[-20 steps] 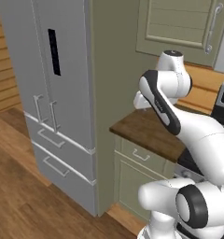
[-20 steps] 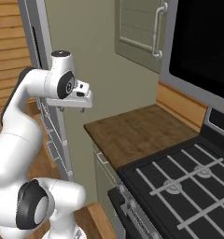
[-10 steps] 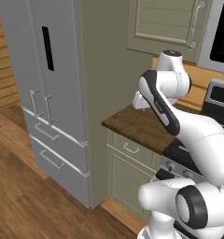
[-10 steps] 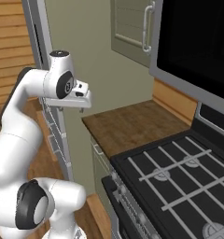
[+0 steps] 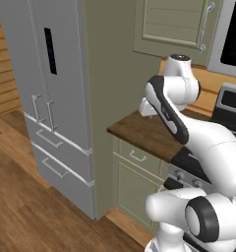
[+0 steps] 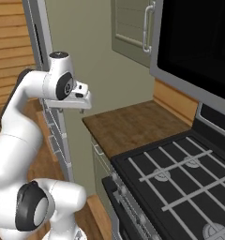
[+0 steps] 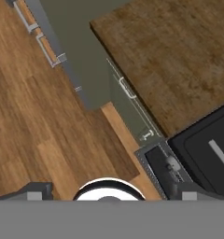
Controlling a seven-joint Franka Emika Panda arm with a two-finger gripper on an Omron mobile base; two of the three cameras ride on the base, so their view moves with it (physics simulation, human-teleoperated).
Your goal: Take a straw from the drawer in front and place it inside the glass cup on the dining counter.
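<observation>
A home kitchen is shown. A tall grey fridge [image 5: 51, 103] with bar handles and lower drawers is set on a wood-plank floor [image 7: 34, 135] beside sage-green cabinets [image 5: 134, 182], which are topped by a dark-brown wood-grain countertop [image 6: 133, 126]. A black stove [image 6: 180, 183] with burner grates is placed next to that countertop, and a panelled wall cupboard [image 5: 174, 24] is mounted above.

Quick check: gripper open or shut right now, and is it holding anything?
Gripper: open and holding nothing, poised over the floor in front of the wooden countertop beside the stove.
</observation>
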